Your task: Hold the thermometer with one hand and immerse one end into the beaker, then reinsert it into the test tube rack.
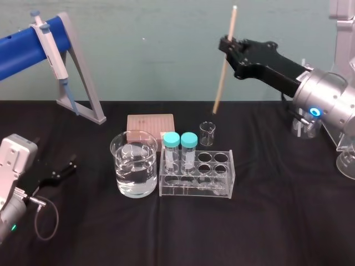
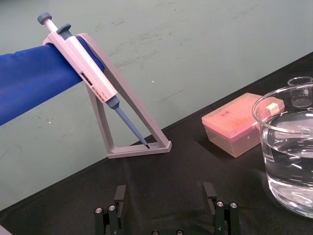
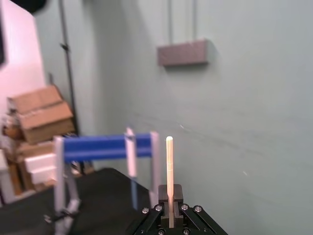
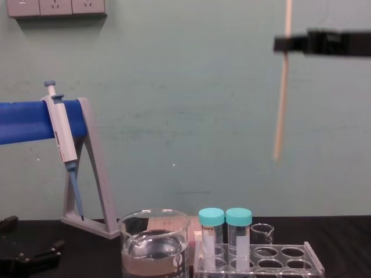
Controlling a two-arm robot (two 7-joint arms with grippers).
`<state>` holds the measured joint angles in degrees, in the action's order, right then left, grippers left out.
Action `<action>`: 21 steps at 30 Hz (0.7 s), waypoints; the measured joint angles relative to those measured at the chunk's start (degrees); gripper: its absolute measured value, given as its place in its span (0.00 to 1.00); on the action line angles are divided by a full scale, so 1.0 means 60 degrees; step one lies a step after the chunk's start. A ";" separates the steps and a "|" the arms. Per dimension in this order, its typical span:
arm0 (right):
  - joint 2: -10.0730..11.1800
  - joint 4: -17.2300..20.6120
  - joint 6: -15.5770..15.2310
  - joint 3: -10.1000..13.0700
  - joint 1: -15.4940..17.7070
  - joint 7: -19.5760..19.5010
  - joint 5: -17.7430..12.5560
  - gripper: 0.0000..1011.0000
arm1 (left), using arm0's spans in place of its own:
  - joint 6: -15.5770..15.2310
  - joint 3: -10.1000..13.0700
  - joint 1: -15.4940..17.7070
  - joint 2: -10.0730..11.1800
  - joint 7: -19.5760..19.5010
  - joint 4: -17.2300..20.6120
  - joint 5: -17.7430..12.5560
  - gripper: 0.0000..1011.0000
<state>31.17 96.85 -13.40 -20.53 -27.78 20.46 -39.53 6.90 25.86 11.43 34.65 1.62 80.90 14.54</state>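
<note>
My right gripper (image 1: 226, 46) is shut on the thermometer (image 1: 223, 66), a thin cream-white rod held nearly upright in the air above and behind the test tube rack (image 1: 197, 176). Its lower tip hangs over the tiny glass beaker. In the chest view the thermometer (image 4: 282, 92) is high above the rack (image 4: 258, 262), gripped near its top (image 4: 288, 43). In the right wrist view the rod (image 3: 169, 161) rises between the jaws. The large beaker (image 1: 134, 164) with water stands left of the rack. My left gripper (image 2: 165, 196) rests open on the table at the left.
Two teal-capped tubes (image 1: 180, 149) stand in the rack's left holes. A tiny glass beaker (image 1: 207, 133) and a pink tip box (image 1: 150, 123) sit behind. A grey A-frame stand (image 1: 83, 100) with a blue bar holds a pipette (image 1: 52, 55) at back left. Glassware (image 1: 346, 160) stands far right.
</note>
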 joint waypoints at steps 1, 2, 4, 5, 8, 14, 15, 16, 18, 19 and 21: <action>-0.0038 0.0090 0.0001 -0.0019 -0.0025 0.0041 -0.0049 0.05 | 0.0000 -0.0001 0.0000 -0.0001 0.0000 0.0000 0.0000 0.99; -0.0072 0.0152 0.0001 -0.0050 -0.0055 0.0067 -0.0084 0.05 | 0.0000 -0.0001 0.0001 0.0000 0.0000 0.0000 0.0001 0.99; -0.0142 0.0239 0.0000 -0.0147 -0.0118 0.0108 -0.0126 0.05 | 0.0000 0.0000 0.0001 0.0000 0.0000 0.0000 0.0001 0.99; -0.0229 0.0278 -0.0017 -0.0265 -0.0185 0.0120 -0.0150 0.05 | 0.0000 0.0000 0.0001 0.0000 0.0000 0.0000 0.0001 0.99; -0.0401 0.0275 -0.0069 -0.0537 -0.0333 0.0115 -0.0123 0.05 | 0.0000 0.0000 0.0001 0.0000 0.0000 0.0000 0.0001 0.99; -0.1062 -0.0367 -0.0352 -0.1417 -0.0846 0.0168 0.0073 0.05 | 0.0000 0.0000 0.0001 -0.0001 0.0000 0.0000 0.0001 0.99; -0.1137 -0.0482 -0.0373 -0.1506 -0.0896 0.0190 0.0081 0.05 | 0.0000 -0.0001 0.0001 0.0000 0.0000 0.0000 0.0000 0.99; -0.1210 -0.0585 -0.0387 -0.1592 -0.0944 0.0202 0.0106 0.05 | 0.0001 -0.0001 0.0000 0.0000 0.0000 0.0000 0.0001 0.99; -0.1403 -0.0901 -0.0370 -0.1850 -0.1048 0.0228 0.0234 0.05 | 0.0000 0.0000 0.0001 0.0000 0.0000 0.0000 0.0001 0.99; -0.1478 -0.1007 -0.0348 -0.1935 -0.1078 0.0243 0.0294 0.05 | 0.0000 0.0000 0.0001 0.0000 0.0000 0.0000 0.0001 0.99; -0.1601 -0.1238 -0.0297 -0.2076 -0.1119 0.0263 0.0396 0.05 | 0.0000 -0.0001 0.0000 0.0000 0.0000 0.0000 0.0001 0.99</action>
<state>21.56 89.42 -15.18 -32.98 -34.49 22.04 -37.15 6.91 25.86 11.43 34.65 1.62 80.90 14.55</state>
